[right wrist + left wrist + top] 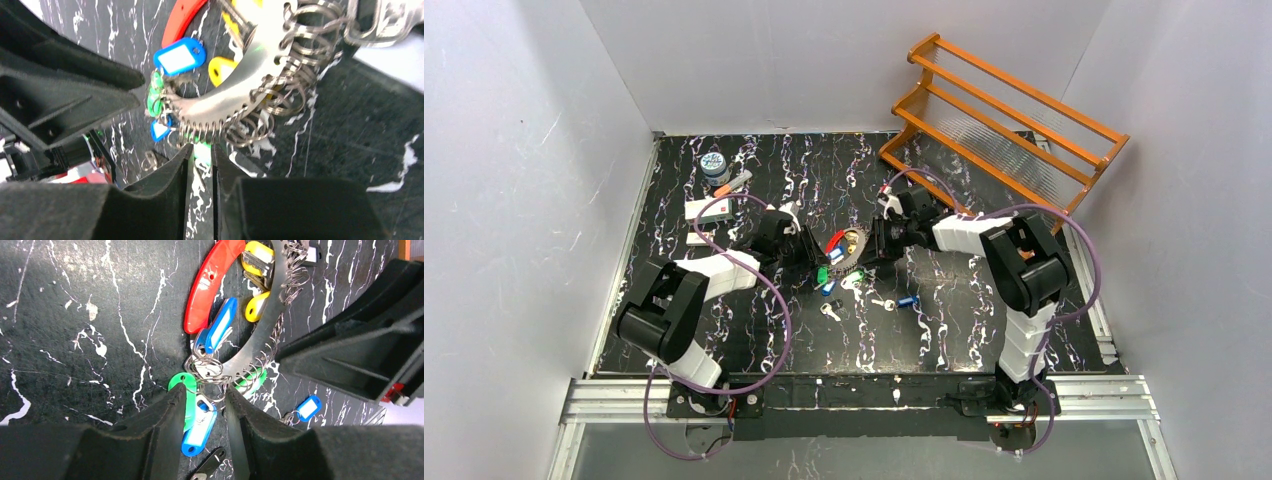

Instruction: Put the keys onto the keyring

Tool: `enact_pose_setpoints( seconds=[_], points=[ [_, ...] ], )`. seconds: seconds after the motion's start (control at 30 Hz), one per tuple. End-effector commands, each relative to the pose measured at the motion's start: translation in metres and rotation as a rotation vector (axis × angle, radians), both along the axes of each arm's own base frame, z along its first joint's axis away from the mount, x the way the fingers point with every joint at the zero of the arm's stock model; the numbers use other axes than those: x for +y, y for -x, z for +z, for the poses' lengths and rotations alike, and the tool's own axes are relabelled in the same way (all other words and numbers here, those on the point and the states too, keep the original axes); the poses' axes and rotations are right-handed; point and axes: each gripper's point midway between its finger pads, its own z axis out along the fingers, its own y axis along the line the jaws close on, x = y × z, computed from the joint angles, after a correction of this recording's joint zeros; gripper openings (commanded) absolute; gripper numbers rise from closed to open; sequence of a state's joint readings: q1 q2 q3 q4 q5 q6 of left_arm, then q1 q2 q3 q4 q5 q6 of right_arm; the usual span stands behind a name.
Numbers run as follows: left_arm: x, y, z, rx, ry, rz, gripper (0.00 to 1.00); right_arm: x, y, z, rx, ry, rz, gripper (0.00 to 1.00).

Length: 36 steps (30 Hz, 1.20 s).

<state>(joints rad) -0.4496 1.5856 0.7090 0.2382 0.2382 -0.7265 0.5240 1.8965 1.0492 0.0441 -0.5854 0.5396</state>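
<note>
Near edge of the black marbled table (724,350) first. Counted four loose keys (884,303) lying flat in front of the grippers: a pale-headed key (831,310) and a dark-headed one to the left, a plain silver one in the middle, a blue-tagged key (908,301) to the right. All off the ring.

Just beyond, found the keyring (851,245) flat on the table between the two grippers. Seen close from the wrist cameras as a curved flat metal strip edged with many small split rings. Carries a long red tag (207,285), yellow tags (255,307), a blue tag (220,325) and a green tag (190,405).

Left gripper (205,392): jaws moderately apart, tips down at the tag end of the strip. Second blue tag (199,427) lying in the gap, green tag against one finger (150,440). No pinch visible.

Right gripper (201,150): jaws drawn to a narrow slit, tips just under the split rings on the strip's outer edge. Cannot tell whether closed on a ring — too blurred there.

Further back, left side: a small jar (715,165), an orange-tipped marker (736,182), a white card (712,209). Far right corner — an orange wooden rack (1004,110).
</note>
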Motion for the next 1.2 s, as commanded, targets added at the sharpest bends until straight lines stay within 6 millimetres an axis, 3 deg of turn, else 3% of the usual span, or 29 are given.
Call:
enact_pose_setpoints(
  seconds=[0.0, 0.2, 0.3, 0.47, 0.6, 0.73, 0.87, 1.03, 1.17],
  points=[
    [-0.003, 0.008, -0.003, 0.015, 0.014, -0.016, 0.33, 0.008, -0.027, 0.006, -0.056, 0.02, -0.035, 0.26],
    [0.0, 0.009, 0.0, 0.007, 0.002, -0.014, 0.33, -0.011, -0.044, 0.003, -0.133, 0.169, -0.086, 0.24],
    [0.002, 0.01, 0.0, 0.003, -0.006, -0.012, 0.33, -0.019, -0.044, 0.006, -0.17, 0.204, -0.091, 0.29],
    [0.001, 0.012, 0.001, 0.004, 0.003, -0.015, 0.34, -0.015, -0.028, 0.018, -0.156, 0.131, -0.076, 0.42],
    [0.0, 0.011, 0.004, -0.004, 0.015, -0.019, 0.33, -0.014, -0.018, 0.018, -0.116, 0.084, -0.083, 0.47],
    [0.0, 0.012, 0.008, -0.017, 0.015, -0.021, 0.34, -0.015, -0.021, 0.024, -0.108, 0.017, -0.11, 0.47],
    [0.003, 0.013, 0.012, -0.031, 0.012, -0.016, 0.33, -0.021, -0.026, 0.025, -0.084, -0.03, -0.135, 0.45],
    [0.007, 0.014, 0.017, -0.055, 0.005, -0.009, 0.34, -0.016, -0.028, 0.021, -0.052, -0.072, -0.115, 0.32],
    [0.009, 0.017, 0.017, -0.058, 0.001, -0.006, 0.34, -0.009, -0.026, 0.016, -0.005, -0.111, -0.1, 0.32]
  ],
)
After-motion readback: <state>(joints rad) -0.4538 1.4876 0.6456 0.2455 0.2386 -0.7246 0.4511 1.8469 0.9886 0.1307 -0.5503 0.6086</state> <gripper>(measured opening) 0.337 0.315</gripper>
